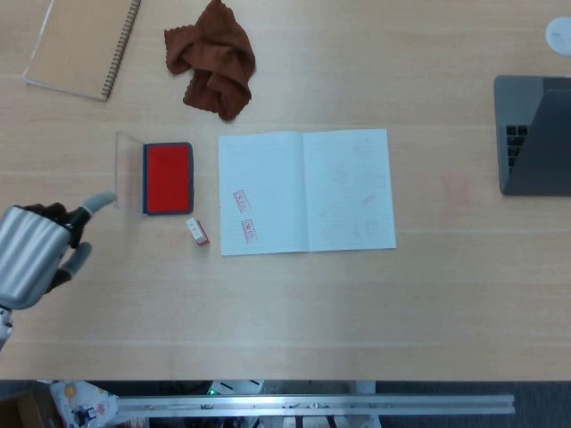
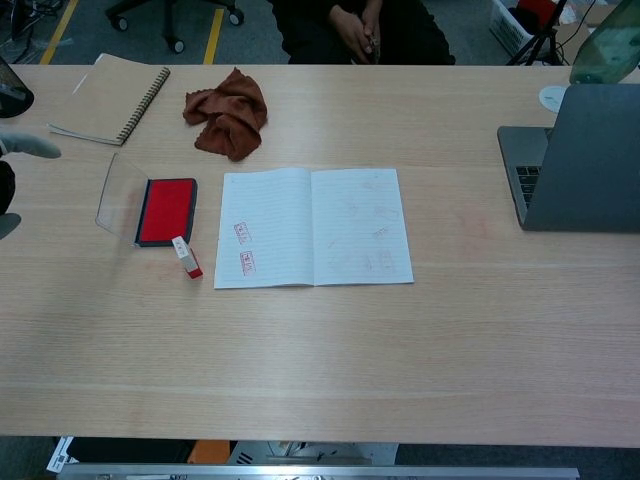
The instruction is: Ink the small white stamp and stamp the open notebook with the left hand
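Left hand (image 1: 36, 254) seen at the left edge of the head view, over the tabletop (image 1: 294, 303), well left of the ink pad (image 1: 168, 177). Fingers (image 1: 96, 202) spread apart, one reaching toward the pad's clear lid (image 1: 129, 171); nothing held. In the chest view only fingertips (image 2: 30, 146) showed at the left border. Right hand out of sight in both views.

Small white stamp (image 1: 197, 231) lay on its side on the tabletop, red end pointing toward the near edge, just below the pad's lower right corner and just left of the open notebook (image 1: 306, 191). Untouched, apart from the hand.

Ink pad sat open, red surface up, lid standing up at its left edge. Open notebook lay flat at centre, two red stamp marks (image 1: 244, 216) on the lower part of its left page, fainter marks on the right page; exact shapes too small to read.

Farther back: a crumpled brown cloth (image 1: 212, 58) and a closed spiral notebook (image 1: 82, 45) at the far left. A grey laptop (image 1: 533, 134) at the right edge. A person's clasped hands (image 2: 357, 28) beyond the far side in the chest view.
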You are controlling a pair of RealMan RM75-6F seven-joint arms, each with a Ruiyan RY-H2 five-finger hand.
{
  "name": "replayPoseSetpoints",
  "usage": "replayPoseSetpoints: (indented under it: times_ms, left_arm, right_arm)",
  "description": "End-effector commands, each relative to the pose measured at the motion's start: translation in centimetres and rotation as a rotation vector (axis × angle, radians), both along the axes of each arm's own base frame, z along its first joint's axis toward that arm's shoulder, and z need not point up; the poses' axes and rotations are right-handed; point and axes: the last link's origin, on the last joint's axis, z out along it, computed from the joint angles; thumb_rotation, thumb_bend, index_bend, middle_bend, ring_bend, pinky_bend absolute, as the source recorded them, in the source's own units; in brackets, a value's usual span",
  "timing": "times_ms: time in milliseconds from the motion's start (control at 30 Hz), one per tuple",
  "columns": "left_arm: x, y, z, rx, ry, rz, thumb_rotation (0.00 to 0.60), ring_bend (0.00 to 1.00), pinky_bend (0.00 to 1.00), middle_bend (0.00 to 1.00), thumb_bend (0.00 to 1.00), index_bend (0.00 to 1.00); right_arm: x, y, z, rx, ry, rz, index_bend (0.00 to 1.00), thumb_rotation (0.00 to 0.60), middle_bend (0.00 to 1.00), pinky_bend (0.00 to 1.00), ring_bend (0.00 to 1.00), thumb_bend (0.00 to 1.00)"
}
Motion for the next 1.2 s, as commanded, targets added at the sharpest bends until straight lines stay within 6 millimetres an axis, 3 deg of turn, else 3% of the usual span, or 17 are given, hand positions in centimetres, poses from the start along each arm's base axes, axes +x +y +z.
replayPoseSetpoints:
  times_ms: [33, 267, 367, 733, 933, 1200]
  left_arm:
    - [0.6, 1.1, -1.0, -0.071, 0.041, -0.052, 0.6, 0.79, 0.88, 0.79, 0.31, 0.23]
    - [1.8, 2.8, -3.1, -0.146, 0.096, -0.13, 0.6, 0.97, 0.99, 0.96, 0.3, 0.24]
    - [2.2, 3.4, -4.0, -0.163, 0.115, -0.157, 0.6, 1.0, 1.0, 1.0, 0.3, 0.24]
    - [2.5, 5.6, -6.9, -0.226, 0.285, -0.218, 0.6, 1.0, 1.0, 1.0, 0.3, 0.3]
    - [2.8, 6.5, -8.3, -0.241, 0.305, -0.221, 0.6, 1.0, 1.0, 1.0, 0.25, 0.37]
    - [3.3, 7.3, -10.0, -0.248, 0.314, -0.223, 0.6, 1.0, 1.0, 1.0, 0.25, 0.39]
  right_arm:
    - [0.0, 0.0, -0.1, 0.003, 0.0, -0.001, 0.32, 0.6, 0.37, 0.26, 0.19, 0.35]
    - [0.2, -0.1, -0.2, 0.01, 0.006, -0.002, 0.32, 0.6, 0.37, 0.26, 0.19, 0.35]
    - [0.3, -0.2, -0.2, 0.012, 0.009, -0.001, 0.32, 0.6, 0.37, 0.26, 0.19, 0.35]
    - [0.2, -0.2, -0.3, 0.021, 0.018, -0.013, 0.32, 0.6, 0.37, 0.26, 0.19, 0.35]
    - [0.0, -0.2, -0.4, 0.024, 0.022, -0.023, 0.32, 0.6, 0.37, 0.26, 0.19, 0.35]
    - [-0.4, -0.3, -0.5, 0.027, 0.026, -0.036, 0.32, 0.6, 0.37, 0.26, 0.19, 0.35]
